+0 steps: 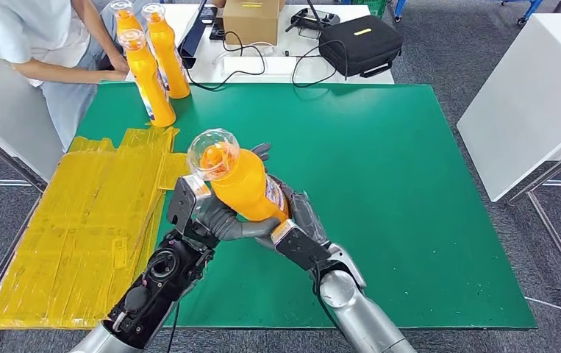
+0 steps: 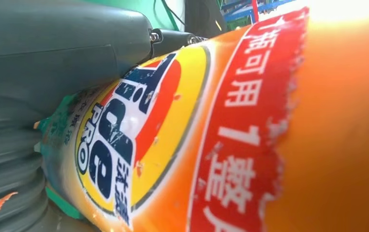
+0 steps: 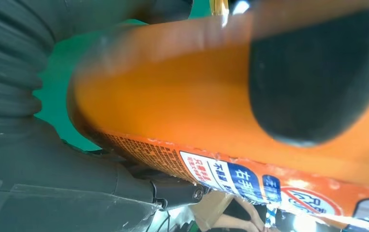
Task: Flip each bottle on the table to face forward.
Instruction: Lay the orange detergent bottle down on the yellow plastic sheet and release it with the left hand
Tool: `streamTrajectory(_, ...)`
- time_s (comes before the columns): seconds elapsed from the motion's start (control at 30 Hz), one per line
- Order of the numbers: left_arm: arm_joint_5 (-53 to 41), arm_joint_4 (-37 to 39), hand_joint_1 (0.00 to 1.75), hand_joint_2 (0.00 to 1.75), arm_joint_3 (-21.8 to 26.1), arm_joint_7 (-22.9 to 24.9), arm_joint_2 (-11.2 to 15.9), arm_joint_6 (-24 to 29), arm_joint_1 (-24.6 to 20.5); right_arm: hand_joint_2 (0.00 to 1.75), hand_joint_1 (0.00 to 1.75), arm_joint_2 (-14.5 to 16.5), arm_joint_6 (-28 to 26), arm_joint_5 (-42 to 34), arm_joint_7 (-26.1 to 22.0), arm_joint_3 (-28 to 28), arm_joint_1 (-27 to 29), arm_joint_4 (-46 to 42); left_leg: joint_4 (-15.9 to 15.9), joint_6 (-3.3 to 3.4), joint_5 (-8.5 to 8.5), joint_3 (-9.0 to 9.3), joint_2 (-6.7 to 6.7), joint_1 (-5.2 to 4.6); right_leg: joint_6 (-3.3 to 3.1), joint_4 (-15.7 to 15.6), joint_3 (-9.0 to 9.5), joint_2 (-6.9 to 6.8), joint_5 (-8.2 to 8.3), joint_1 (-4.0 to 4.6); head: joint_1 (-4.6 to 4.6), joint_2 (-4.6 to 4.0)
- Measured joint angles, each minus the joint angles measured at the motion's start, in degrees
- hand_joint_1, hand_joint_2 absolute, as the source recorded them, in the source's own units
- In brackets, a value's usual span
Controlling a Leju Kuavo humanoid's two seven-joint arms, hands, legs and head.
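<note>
Head view shows you your right hand holding one orange plastic bottle with a clear cap [image 1: 239,179], lifted off the green table mat [image 1: 380,191]. Your left hand [image 1: 215,217] is open around its lower body from the left, fingers underneath; your right hand [image 1: 299,220] clasps the base from the other side. The bottle tilts with its cap up and away from the hands. Beyond the left hand, three more orange bottles [image 1: 152,70] stand upright at the mat's far corner, beside a person's arm [image 1: 56,71]. Yellow flattened bags [image 1: 79,220] lie outside your left hand.
</note>
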Motion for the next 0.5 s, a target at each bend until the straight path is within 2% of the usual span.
streamTrajectory(0.5,0.89,-0.48,0.00,1.75,0.90,-0.36,0.06,0.19,0.77,1.75,1.75,0.43,0.03,0.21,0.43,0.69,-0.63,1.07,0.00,0.00,0.00,0.00,0.00,-0.01,0.00,-0.01,0.00,0.00,0.00,-0.01,0.01,0.00)
